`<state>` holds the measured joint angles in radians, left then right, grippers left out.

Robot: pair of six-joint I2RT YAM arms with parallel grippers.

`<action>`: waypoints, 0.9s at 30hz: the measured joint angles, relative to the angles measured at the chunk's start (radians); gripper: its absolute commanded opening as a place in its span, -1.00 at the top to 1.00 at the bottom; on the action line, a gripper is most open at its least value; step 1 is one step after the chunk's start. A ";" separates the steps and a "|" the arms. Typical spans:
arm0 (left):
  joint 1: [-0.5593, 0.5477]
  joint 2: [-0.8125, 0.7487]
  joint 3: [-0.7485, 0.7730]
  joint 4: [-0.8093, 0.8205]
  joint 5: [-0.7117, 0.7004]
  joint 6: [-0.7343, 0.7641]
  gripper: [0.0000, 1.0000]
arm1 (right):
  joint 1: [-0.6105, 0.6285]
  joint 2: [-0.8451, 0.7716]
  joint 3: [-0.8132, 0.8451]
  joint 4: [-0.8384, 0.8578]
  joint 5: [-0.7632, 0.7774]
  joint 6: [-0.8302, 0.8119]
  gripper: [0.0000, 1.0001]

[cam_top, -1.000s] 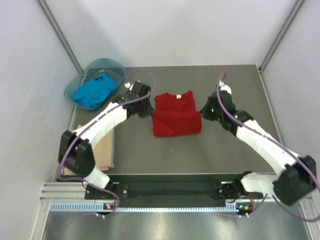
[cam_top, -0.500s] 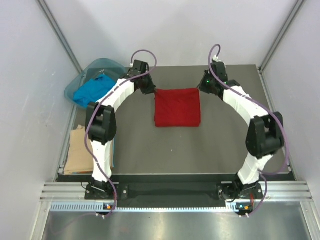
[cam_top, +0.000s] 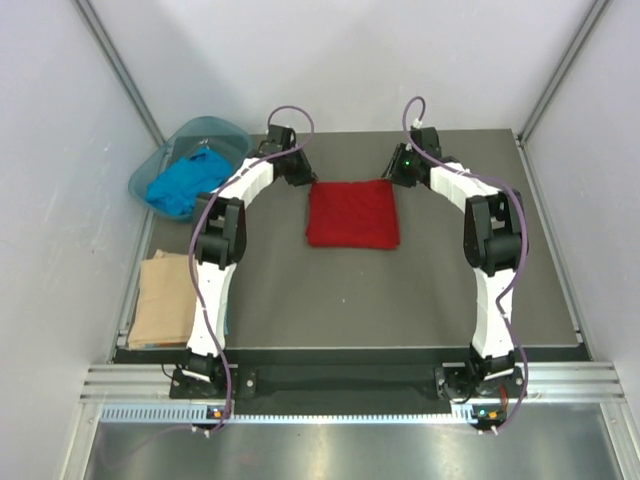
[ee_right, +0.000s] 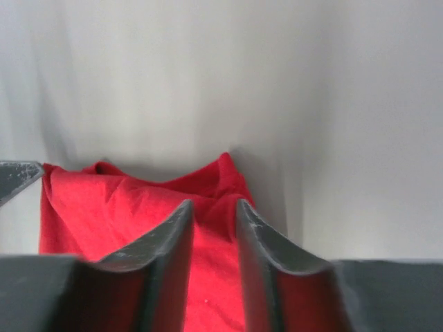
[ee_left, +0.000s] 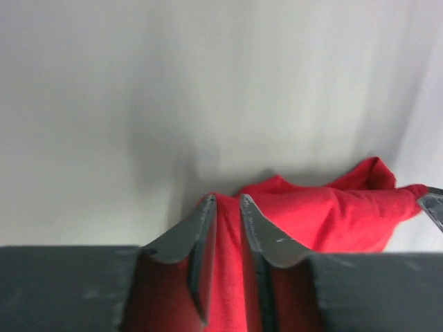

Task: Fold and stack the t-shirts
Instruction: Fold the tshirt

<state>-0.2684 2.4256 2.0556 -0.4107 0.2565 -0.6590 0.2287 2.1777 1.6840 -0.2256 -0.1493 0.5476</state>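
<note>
left claw (ee_left: 225, 200) and right claw (ee_right: 213, 204) each sit at a far corner of the deep red t-shirt (cam_top: 352, 212), jaws slightly parted with cloth in the gap; i cannot tell whether they pinch it. the shirt lies folded square mid worktop (cam_top: 400, 290), one claw per corner probably to lay its far edge straight

White-and-black arms (cam_top: 207, 300), purple cables (cam_top: 289, 105)

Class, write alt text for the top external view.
A folded red t-shirt lies mid-table, the left tool and right tool at its far corners. A blue t-shirt fills a teal basin far left; a tan t-shirt lies folded near left.
</note>
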 measured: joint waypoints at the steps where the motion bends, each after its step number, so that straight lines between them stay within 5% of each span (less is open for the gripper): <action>1: 0.005 0.001 0.000 0.000 0.002 0.000 0.42 | -0.002 0.002 0.004 -0.003 -0.012 -0.016 0.15; 3: 0.019 -0.008 -0.016 0.007 -0.006 0.005 0.20 | -0.007 -0.003 0.007 -0.004 -0.036 -0.050 -0.11; 10: 0.038 -0.267 -0.380 0.043 -0.058 0.045 0.04 | -0.046 -0.132 -0.097 -0.051 -0.192 -0.211 -0.25; 17: -0.026 -0.523 -0.686 0.143 -0.004 0.062 0.03 | -0.055 -0.268 -0.299 -0.089 -0.324 -0.344 -0.26; 27: -0.076 -0.509 -0.822 0.205 0.006 0.074 0.20 | -0.055 -0.270 -0.486 -0.097 -0.391 -0.421 -0.18</action>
<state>-0.3447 1.9171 1.2335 -0.2058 0.2626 -0.5850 0.1741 1.9079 1.1980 -0.3225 -0.5404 0.1268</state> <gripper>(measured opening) 0.425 0.607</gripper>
